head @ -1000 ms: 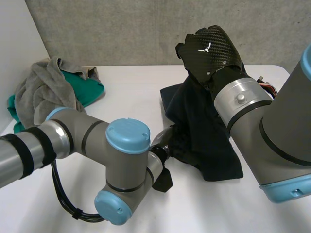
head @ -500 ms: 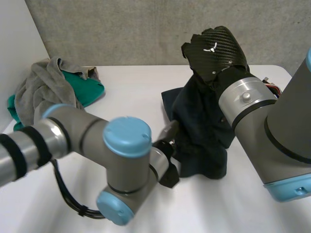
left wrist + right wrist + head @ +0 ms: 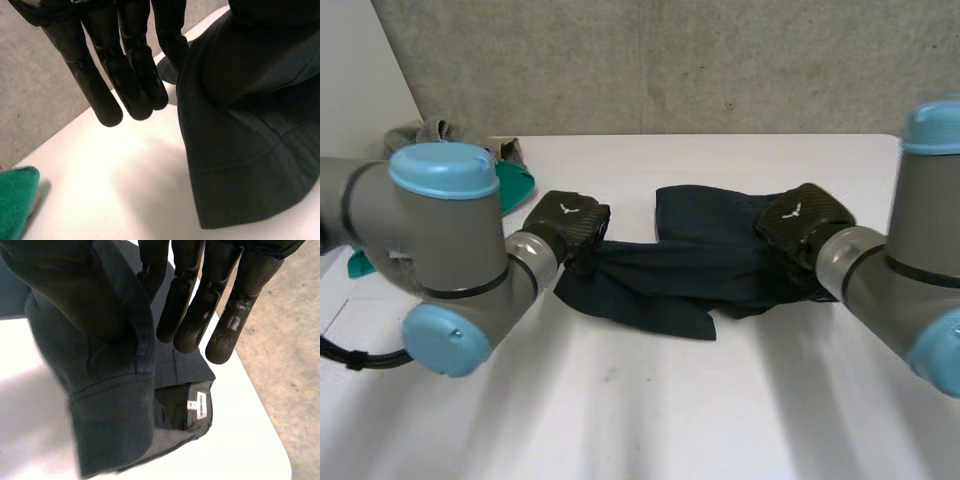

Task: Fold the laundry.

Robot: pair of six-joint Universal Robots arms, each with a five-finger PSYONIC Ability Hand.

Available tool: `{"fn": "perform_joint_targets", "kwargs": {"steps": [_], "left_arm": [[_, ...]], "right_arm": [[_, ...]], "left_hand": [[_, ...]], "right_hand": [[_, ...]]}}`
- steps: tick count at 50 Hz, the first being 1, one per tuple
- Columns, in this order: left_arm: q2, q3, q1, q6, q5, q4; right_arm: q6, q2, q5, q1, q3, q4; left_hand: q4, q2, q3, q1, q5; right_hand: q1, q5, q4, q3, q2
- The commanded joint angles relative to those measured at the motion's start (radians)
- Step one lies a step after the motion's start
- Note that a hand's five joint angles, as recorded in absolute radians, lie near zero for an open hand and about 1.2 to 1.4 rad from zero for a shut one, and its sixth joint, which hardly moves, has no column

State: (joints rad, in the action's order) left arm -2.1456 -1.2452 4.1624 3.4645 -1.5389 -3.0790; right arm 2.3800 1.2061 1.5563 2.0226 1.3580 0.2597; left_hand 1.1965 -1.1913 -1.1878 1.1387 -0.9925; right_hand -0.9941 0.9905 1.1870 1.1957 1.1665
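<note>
A dark navy garment (image 3: 670, 278) hangs stretched just above the white table (image 3: 650, 400) between my two hands. My left hand (image 3: 568, 222) holds its left end; in the left wrist view the straight fingers (image 3: 125, 85) reach past the cloth (image 3: 245, 140), which is pinched at the thumb side. My right hand (image 3: 802, 222) holds the right end. In the right wrist view its fingers (image 3: 200, 310) are straight, with the cloth (image 3: 100, 355) bunched against the thumb. A small white label (image 3: 197, 405) shows on the fabric lying below.
A heap of grey towel (image 3: 430, 135) and green cloth (image 3: 515, 182) lies at the back left, close behind my left arm. The green cloth (image 3: 15, 200) also lies beyond the left hand's fingertips. The table's edge and the concrete floor (image 3: 270, 365) are near the right hand.
My right hand has come down from high above the table. The left hand swung out to the left and closed on the garment, which now spans between both hands.
</note>
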Motion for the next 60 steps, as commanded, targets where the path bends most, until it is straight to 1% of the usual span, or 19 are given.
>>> {"fn": "perform_joint_targets", "kwargs": {"steps": [1,3,4,7,8,10,12,17,24,25,29,30,36,42,43,46,47,53,60], "left_arm": [[-0.149,0.219,-0.008,0.044,-0.006,-0.21],[-0.169,0.309,-0.008,0.05,-0.007,-0.308],[-0.174,0.338,-0.007,0.05,-0.007,-0.344],[-0.178,0.453,0.001,0.051,-0.018,-0.507],[-0.177,0.48,0.004,0.051,-0.02,-0.545],[-0.163,0.532,0.007,0.053,-0.023,-0.648],[-0.146,0.552,0.012,0.051,-0.026,-0.694],[-0.065,0.468,0.016,0.05,-0.03,-0.705],[0.067,0.092,0.005,0.053,-0.029,-0.693],[0.099,-0.004,0.007,0.054,-0.029,-0.673],[0.125,-0.132,0.005,0.054,-0.029,-0.629],[0.13,-0.201,0.005,0.054,-0.027,-0.594],[0.104,-0.373,0.001,0.082,-0.024,-0.473],[0.116,-0.416,-0.022,0.149,-0.029,-0.313],[0.136,-0.416,-0.025,0.153,-0.03,-0.255],[0.188,-0.419,-0.025,0.154,-0.03,-0.17],[0.228,-0.425,-0.025,0.154,-0.029,-0.102],[0.357,-0.453,-0.03,0.162,-0.024,0.086],[0.483,-0.461,-0.044,0.195,-0.02,0.175]], "right_arm": [[-0.007,-0.177,-0.019,0.001,-0.178,-0.265],[-0.005,-0.188,-0.019,0.002,-0.207,-0.373],[-0.007,-0.194,-0.021,0.001,-0.23,-0.496],[-0.004,-0.195,-0.028,-0.001,-0.256,-0.715],[-0.002,-0.195,-0.03,-0.007,-0.269,-0.864],[0.001,-0.195,-0.036,-0.015,-0.275,-0.991],[0.007,-0.195,-0.062,-0.024,-0.28,-1.144],[0.05,-0.192,-0.081,-0.027,-0.275,-1.139],[0.111,-0.151,-0.09,-0.032,-0.131,-0.984],[0.111,-0.145,-0.091,-0.03,-0.114,-0.966],[0.113,-0.123,-0.11,-0.028,0.002,-0.838],[0.113,-0.122,-0.119,-0.028,0.022,-0.815],[0.107,-0.12,-0.185,-0.027,0.148,-0.579],[0.108,-0.115,-0.177,-0.03,0.165,-0.315],[0.114,-0.111,-0.177,-0.028,0.165,-0.289],[0.114,-0.051,-0.176,-0.035,0.173,-0.191],[0.113,-0.036,-0.173,-0.041,0.178,-0.169],[0.097,0.042,-0.16,-0.076,0.194,0.033],[0.032,0.13,-0.174,-0.081,0.197,0.211]], "left_hand": [[0.2,-0.205,-0.208,0.258,-0.229],[0.2,-0.205,-0.208,0.258,-0.229],[0.2,-0.205,-0.208,0.258,-0.229],[0.2,-0.205,-0.208,0.258,-0.229],[0.2,-0.205,-0.208,0.258,-0.229],[0.2,-0.205,-0.208,0.258,-0.229],[0.2,-0.205,-0.208,0.258,-0.229],[0.2,-0.205,-0.208,0.258,-0.229],[0.2,-0.205,-0.208,0.258,-0.229],[0.2,-0.205,-0.208,0.258,-0.229],[0.2,-0.205,-0.208,0.258,-0.229],[0.2,-0.205,-0.208,0.258,-0.229],[0.2,-0.205,-0.208,0.258,-0.229],[0.2,-0.205,-0.208,0.258,-0.229],[0.2,-0.205,-0.208,0.258,-0.229],[0.2,-0.205,-0.208,0.258,-0.229],[0.2,-0.205,-0.208,0.258,-0.229],[0.2,-0.205,-0.208,0.258,-0.229],[0.2,-0.205,-0.208,0.258,-0.229]], "right_hand": [[-0.402,0.231,0.209,0.201,0.23],[-0.402,0.231,0.209,0.201,0.23],[-0.402,0.231,0.209,0.201,0.23],[-0.402,0.231,0.209,0.201,0.23],[-0.402,0.231,0.209,0.201,0.23],[-0.402,0.231,0.209,0.201,0.23],[-0.402,0.231,0.209,0.201,0.23],[-0.402,0.231,0.209,0.201,0.23],[-0.402,0.231,0.209,0.201,0.23],[-0.402,0.231,0.209,0.201,0.23],[-0.402,0.231,0.209,0.201,0.23],[-0.402,0.231,0.209,0.201,0.23],[-0.402,0.231,0.209,0.201,0.23],[-0.402,0.231,0.209,0.201,0.23],[-0.402,0.231,0.209,0.201,0.23],[-0.402,0.231,0.209,0.201,0.23],[-0.402,0.231,0.209,0.201,0.23],[-0.402,0.231,0.209,0.201,0.23],[-0.402,0.231,0.209,0.201,0.23]]}}
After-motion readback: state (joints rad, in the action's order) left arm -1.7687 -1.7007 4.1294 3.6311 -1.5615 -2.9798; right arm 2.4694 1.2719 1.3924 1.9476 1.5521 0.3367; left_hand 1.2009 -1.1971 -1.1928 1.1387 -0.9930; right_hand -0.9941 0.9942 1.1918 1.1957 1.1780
